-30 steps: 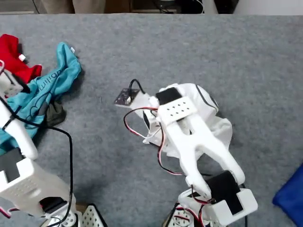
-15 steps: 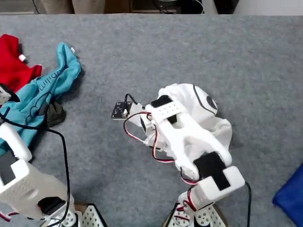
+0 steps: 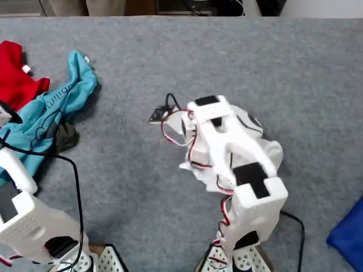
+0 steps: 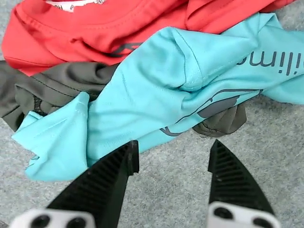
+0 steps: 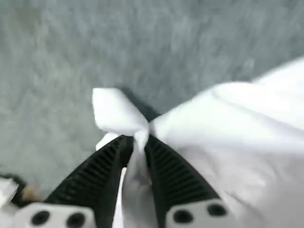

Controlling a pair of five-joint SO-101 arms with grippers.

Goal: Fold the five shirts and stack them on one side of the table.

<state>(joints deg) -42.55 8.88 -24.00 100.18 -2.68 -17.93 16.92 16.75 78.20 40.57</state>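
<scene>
1. A crumpled red fabric shirt (image 3: 14, 73) lies at the far-left edge of the grey felt surface (image 3: 170, 51). A teal shirt (image 3: 54, 107) overlaps it, and a dark grey shirt (image 3: 67, 137) pokes out beneath.
2. The left pincer (image 4: 173, 152) hangs over the teal shirt's edge, spread wide, gripping nothing.
3. Mid-surface, the right pincer (image 5: 137, 142) is clamped tight on a bunched fold of the rumpled white shirt (image 5: 228, 123).
4. A blue cloth (image 3: 349, 232) sits at the right edge.

Overhead view down on table (image 3: 295, 68); wrist views close over teal shirt (image 4: 190, 80), white shirt (image 5: 237, 118).
</scene>
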